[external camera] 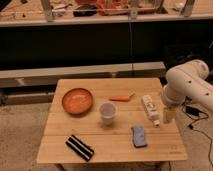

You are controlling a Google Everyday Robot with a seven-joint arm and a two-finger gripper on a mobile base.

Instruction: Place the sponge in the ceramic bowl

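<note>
The sponge (139,135), a small blue pad with a darker edge, lies flat on the wooden table (60,135) near its front right. Far to the left, at the table's back left, sits the ceramic bowl (77,101), round, orange-brown and with nothing in it. My white arm (189,86) comes in from the right, and the gripper (169,115) hangs over the table's right edge, above and to the right of the sponge, apart from it.
A translucent white cup (108,112) stands between bowl and sponge. A flat orange piece (121,97) lies behind it. A white elongated object (150,109) lies just left of the gripper. A black-and-white striped block (80,147) rests at the front left. Shelving runs behind the table.
</note>
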